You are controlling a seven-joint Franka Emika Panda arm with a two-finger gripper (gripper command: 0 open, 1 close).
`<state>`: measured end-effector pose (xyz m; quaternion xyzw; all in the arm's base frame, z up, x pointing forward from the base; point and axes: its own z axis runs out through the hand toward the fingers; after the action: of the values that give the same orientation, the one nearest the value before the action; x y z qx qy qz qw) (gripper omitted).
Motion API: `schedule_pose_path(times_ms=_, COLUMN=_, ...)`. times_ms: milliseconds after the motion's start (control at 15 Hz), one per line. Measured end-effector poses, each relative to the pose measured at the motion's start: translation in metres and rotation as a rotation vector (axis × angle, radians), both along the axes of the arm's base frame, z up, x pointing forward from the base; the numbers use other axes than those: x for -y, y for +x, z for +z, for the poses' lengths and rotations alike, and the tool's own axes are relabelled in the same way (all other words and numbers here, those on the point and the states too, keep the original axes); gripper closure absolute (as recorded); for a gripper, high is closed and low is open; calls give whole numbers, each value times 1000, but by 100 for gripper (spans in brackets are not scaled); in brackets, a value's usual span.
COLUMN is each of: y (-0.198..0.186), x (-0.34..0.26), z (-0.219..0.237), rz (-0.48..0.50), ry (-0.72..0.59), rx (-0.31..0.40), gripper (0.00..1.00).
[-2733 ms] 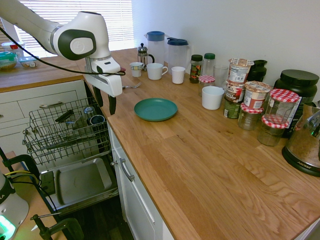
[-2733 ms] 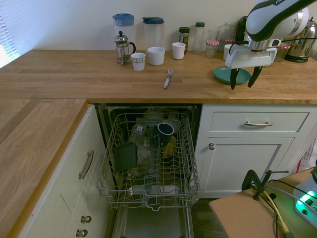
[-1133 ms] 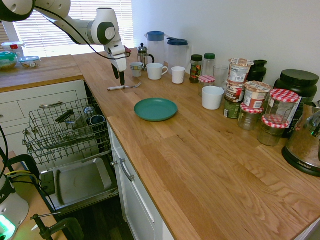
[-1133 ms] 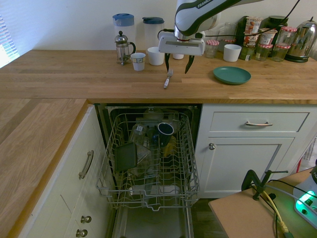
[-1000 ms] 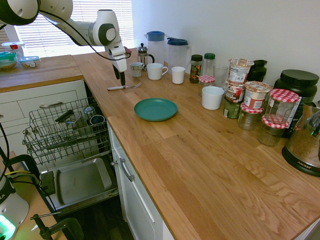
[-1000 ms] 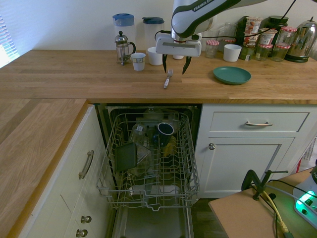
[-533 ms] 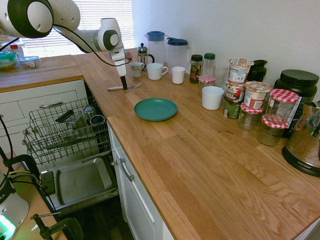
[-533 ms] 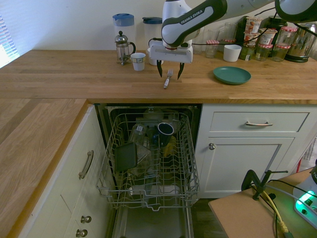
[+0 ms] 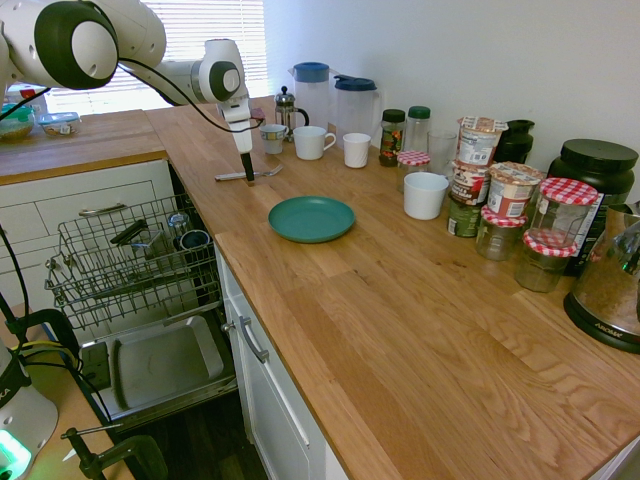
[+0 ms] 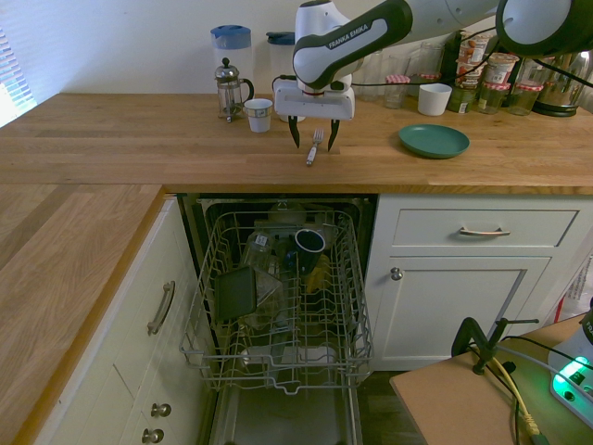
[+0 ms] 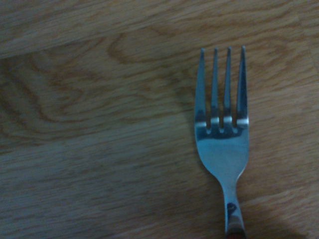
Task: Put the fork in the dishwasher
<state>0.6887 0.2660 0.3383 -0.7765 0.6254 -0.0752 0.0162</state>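
One slim silver fork (image 10: 313,149) lies flat on the wooden bench (image 10: 139,139), tines toward the white mugs (image 10: 291,104), above the open dishwasher (image 10: 278,306) with its wire rack pulled out. The pincer (image 10: 314,141) points straight down over the fork, fingers spread wide either side of it, gripping nothing. A teal plate (image 10: 434,141) sits well apart.

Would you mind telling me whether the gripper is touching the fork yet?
Not yet. In the second exterior view the gripper has its open jaws on either side of the fork on the countertop, and a gap shows between them and the fork.
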Motion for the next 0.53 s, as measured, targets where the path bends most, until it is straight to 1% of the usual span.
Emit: schedule_pose_path(times_ms=533, y=7, x=-6, z=0, rz=0, ry=-6, rx=-19, gripper=100)
